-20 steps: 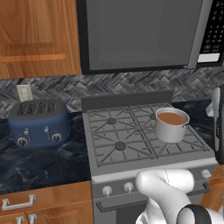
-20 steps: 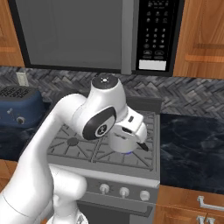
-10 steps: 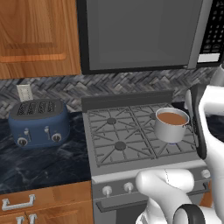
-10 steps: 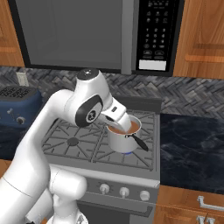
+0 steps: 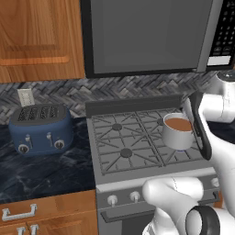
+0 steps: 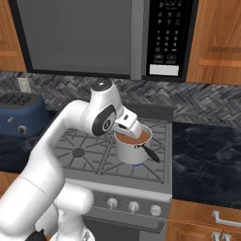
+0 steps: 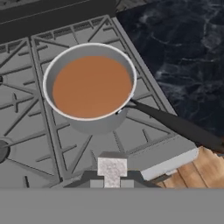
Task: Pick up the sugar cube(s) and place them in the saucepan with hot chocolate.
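Hand view: gripper [image 7: 112,181] clamped on sugar cube [image 7: 112,168]; arm has swung over stove [image 7: 26,144] toward saucepan [image 7: 89,87]; release next.

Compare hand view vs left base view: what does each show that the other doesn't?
Hand view alone: a white sugar cube held between the gripper tips, and the saucepan's dark handle reaching toward the counter edge. Left base view alone: the blue toaster, the microwave and the stove knobs. Shared: the saucepan with hot chocolate on the stove grates.
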{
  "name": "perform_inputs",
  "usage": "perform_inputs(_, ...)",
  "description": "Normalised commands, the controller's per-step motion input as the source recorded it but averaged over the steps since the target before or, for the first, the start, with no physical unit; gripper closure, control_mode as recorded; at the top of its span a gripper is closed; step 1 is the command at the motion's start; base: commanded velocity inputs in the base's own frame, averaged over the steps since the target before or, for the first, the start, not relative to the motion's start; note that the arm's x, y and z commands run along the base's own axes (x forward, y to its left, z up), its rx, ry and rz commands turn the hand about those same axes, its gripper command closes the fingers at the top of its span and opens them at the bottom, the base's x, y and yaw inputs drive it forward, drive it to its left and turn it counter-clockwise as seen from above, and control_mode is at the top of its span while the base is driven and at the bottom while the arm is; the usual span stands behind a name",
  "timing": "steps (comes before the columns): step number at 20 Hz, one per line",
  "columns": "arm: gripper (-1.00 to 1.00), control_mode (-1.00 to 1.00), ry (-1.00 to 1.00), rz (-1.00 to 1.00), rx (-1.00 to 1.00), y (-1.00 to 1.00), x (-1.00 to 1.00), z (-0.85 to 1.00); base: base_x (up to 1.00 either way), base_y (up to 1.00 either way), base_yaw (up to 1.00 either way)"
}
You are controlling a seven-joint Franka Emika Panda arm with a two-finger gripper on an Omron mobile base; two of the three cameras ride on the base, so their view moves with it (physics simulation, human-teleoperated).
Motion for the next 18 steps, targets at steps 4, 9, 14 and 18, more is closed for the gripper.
perform_inputs(4, 1.00, -1.00, 0.00, 0.11, 0.00, -0.01, 0.49, -0.32, 0.00, 0.00, 0.00)
perform_inputs(9, 1.00, -1.00, 0.17, 0.00, -0.01, 0.01, 0.39, -0.29, 0.00, 0.00, 0.00)
perform_inputs(14, 1.00, -1.00, 0.17, 0.00, -0.02, -0.01, 0.50, -0.32, 0.00, 0.00, 0.00)
perform_inputs(18, 1.00, -1.00, 0.06, 0.00, 0.00, -0.17, 0.57, -0.27, 0.00, 0.00, 0.00)
